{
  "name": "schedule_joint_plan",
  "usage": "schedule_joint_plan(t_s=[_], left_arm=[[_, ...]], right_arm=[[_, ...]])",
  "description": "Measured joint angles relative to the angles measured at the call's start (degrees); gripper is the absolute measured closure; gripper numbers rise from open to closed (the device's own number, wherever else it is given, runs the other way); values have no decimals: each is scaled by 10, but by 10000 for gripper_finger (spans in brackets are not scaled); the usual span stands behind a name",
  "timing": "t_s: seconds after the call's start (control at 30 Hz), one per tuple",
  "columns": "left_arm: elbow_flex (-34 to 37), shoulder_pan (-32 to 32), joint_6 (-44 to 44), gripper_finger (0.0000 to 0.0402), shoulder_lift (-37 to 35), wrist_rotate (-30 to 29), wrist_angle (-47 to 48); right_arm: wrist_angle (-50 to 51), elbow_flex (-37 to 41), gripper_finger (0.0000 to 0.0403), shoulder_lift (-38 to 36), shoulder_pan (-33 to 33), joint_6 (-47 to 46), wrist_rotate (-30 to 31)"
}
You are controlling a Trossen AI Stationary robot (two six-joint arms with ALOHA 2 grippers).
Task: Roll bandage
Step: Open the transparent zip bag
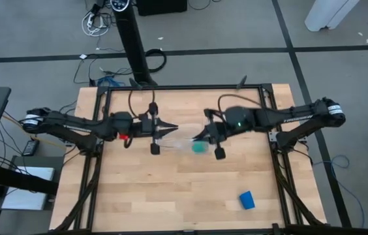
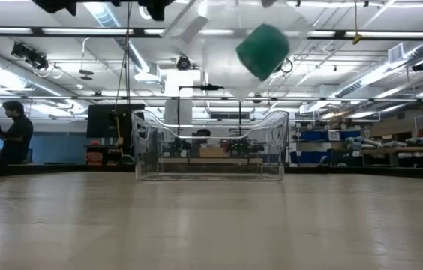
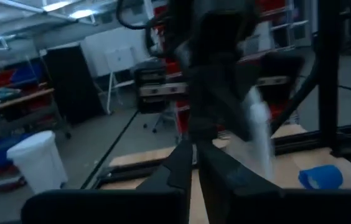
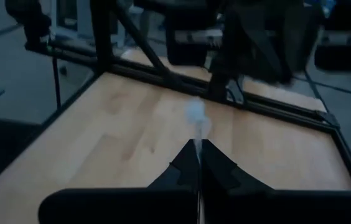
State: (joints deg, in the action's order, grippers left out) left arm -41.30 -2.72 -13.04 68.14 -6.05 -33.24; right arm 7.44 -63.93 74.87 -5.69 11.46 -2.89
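Pale wooden worktop (image 1: 138, 189) in an open workshop: both arms meet mid-table, bandage (image 1: 246, 200) untouched.

The left claw (image 1: 174, 128) is nearly shut on nothing, beside a piece of clear plastic (image 1: 185, 140) held aloft above a clear tray (image 2: 144, 142). A teal block (image 1: 199, 148) hangs in that plastic. The right claw (image 1: 203, 134) is pinched tight on the plastic. Well apart, near the front right corner, lies the bandage, a compact blue roll. The risk, as I judge it: a jolt could slip the thin plastic from the right claw, dropping the block, which might bounce toward the roll and knock it off the edge.
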Motion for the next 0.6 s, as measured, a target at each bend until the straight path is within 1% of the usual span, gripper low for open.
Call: schedule_joint_plan(t_s=[0.1, 0.13, 0.2, 0.27, 0.37, 0.5, 0.6], left_arm=[[-8, -26, 7, 367, -6, -31, 36], [-22, -35, 13, 367, -6, -43, 59], [-50, -49, 24, 367, -4, -61, 134], [-89, -58, 43, 367, 7, -66, 195], [-147, -63, 82, 367, 20, -72, 295], [-204, -63, 115, 367, 49, -73, 418], [-219, -63, 116, 367, 72, -72, 448]], right_arm=[[-50, 47, 403, -8, -24, -35, 35], [-84, 65, 403, -9, -29, -46, 40], [-159, 106, 403, -11, -39, -62, 48], [-233, 142, 403, -7, -47, -64, 52], [-317, 190, 403, 9, -52, -60, 69], [-399, 230, 403, 44, -52, -57, 90], [-428, 240, 403, 85, -51, -59, 89]])
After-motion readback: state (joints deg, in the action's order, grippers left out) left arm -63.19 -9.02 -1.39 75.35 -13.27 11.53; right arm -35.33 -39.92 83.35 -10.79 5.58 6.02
